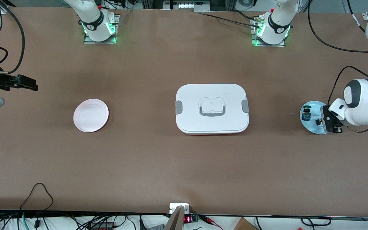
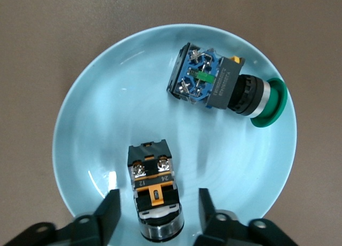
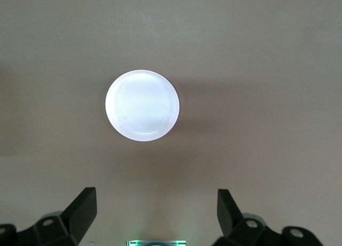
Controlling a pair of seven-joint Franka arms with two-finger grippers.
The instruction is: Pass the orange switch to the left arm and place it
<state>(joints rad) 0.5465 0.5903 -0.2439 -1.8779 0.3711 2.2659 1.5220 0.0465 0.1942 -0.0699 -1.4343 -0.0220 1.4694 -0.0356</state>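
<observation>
Left gripper (image 2: 158,214): spread wide, low over the blue plate (image 2: 96,123), fingers either side of the orange switch (image 2: 155,195).
Switch: lying on the plate, long axis running between the fingers — green switch (image 2: 224,86) beside it.
Right gripper (image 3: 156,208): open, waiting above the white plate (image 3: 142,105).
Box (image 1: 212,108): mid-table, between the two plates.

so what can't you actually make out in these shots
- Orange switch: its cap shows at the bottom of the left wrist view, between the open left gripper fingers; in the front view it is too small to read.
- Blue plate: partly covered by the left gripper in the front view.
- Right gripper: only the tips of its fingers show in the right wrist view.
- Box: lidded, contents hidden.
</observation>
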